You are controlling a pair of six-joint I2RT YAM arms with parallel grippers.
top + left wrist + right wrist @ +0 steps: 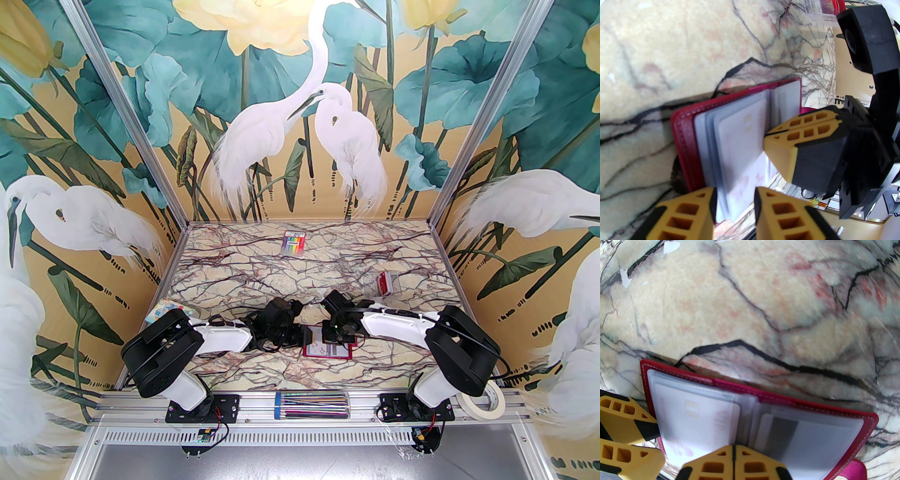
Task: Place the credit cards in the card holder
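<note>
The card holder (328, 351) lies open and flat on the bench (262, 281), near the front edge between the two arms. Its long side runs left to right and its spine runs front to back. A pink snap tab (856, 470) sticks out from the middle of its right side.

Its clear sleeves hold two credit cards that I can count. A pale chip card (698, 422) with pink lettering sits in the left half and a striped card (782, 434) in the right half. The blur may hide more.

The left gripper (734, 191) has its jaws spread either side of the left sleeves' edge. The right gripper (733, 452) has its jaws pressed together, tips on the sleeves by the spine.

Farther right stands one clear box (385, 283) with something red inside. One rainbow-striped pack (294, 242) lies at the far edge.
</note>
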